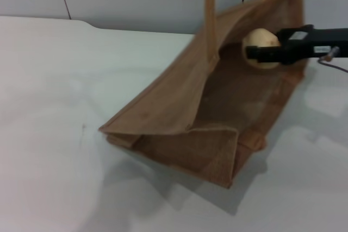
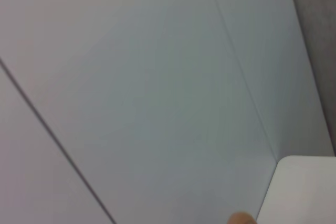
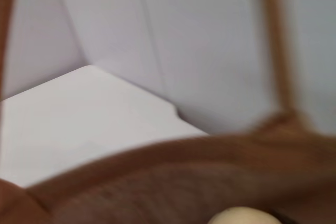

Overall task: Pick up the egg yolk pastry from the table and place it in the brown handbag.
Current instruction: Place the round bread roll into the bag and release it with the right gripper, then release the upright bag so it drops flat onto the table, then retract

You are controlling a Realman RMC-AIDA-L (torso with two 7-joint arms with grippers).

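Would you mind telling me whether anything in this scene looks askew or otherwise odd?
The tan-brown woven jute handbag sits slumped, its near side wall sagging inward over the opening. The right gripper holds the round pale pastry over the bag's far end. Nothing looks spilled or damaged.

Cut off by the top edge of the head view: both tan strap handles (image 1: 210,4) of the woven brown jute handbag (image 1: 217,107). Half hidden behind black right gripper (image 1: 255,54) fingers: round pale pastry (image 1: 260,39). Clipped at the bottom edge of the right wrist view, blurred: same pastry (image 3: 241,216).
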